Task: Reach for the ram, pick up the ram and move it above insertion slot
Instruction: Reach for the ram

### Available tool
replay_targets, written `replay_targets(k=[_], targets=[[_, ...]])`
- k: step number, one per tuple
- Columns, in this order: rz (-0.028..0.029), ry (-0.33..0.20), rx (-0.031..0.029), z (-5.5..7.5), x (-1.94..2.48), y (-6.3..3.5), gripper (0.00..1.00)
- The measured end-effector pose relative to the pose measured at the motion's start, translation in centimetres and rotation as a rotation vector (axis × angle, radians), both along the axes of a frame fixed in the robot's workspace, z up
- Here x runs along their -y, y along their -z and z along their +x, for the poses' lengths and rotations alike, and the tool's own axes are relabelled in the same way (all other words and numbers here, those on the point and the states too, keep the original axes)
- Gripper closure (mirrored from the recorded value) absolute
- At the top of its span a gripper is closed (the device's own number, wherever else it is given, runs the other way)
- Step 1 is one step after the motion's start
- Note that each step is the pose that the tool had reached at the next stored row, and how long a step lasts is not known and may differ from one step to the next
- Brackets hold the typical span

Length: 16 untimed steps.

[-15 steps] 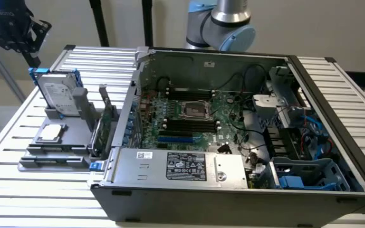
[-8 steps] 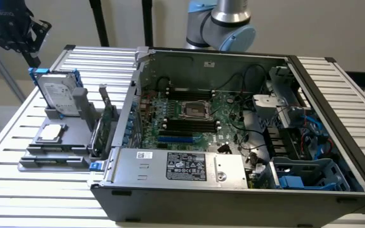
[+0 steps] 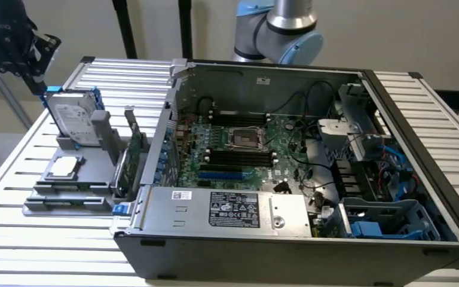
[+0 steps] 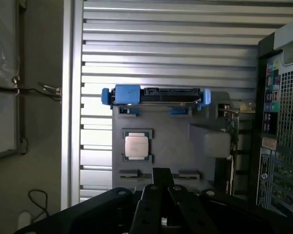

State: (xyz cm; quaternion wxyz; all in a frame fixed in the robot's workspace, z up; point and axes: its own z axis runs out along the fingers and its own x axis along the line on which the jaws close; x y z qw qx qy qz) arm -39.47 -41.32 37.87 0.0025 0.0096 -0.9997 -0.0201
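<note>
My gripper (image 3: 36,81) hangs at the exterior view's far left, above the back corner of the grey parts holder (image 3: 62,203), with its fingers shut and nothing in them. In the wrist view the gripper (image 4: 161,176) looks straight down on that holder (image 4: 171,124). The ram (image 3: 121,175), a thin green stick, stands on edge at the front edge of the holder, and is a narrow sliver (image 4: 231,168) from above. It is well apart from the gripper. The black memory slots (image 3: 241,158) lie on the motherboard inside the open computer case (image 3: 213,239).
The holder also carries a silver hard drive with blue rails (image 3: 74,122) (image 4: 156,95), a processor chip (image 3: 62,167) (image 4: 136,145), a grey block (image 3: 106,128) and a taller green card with a bracket (image 3: 138,146). Everything sits on a slatted metal table (image 3: 38,239). Cables and drive cages crowd the case's right side.
</note>
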Motion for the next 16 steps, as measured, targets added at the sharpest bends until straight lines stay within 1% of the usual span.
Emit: replay_targets(k=[4, 7, 13, 16], targets=[[0.0, 0.0, -0.0003, 0.3, 1.84, 0.17, 0.89], [0.0001, 0.0, -0.0003, 0.5, 3.01, 0.45, 0.89], [-0.0004, 0.0, -0.0002, 0.8, 4.86, 1.22, 0.89], [-0.0014, 0.0, -0.0003, 1.1, 5.66, 1.61, 0.89]])
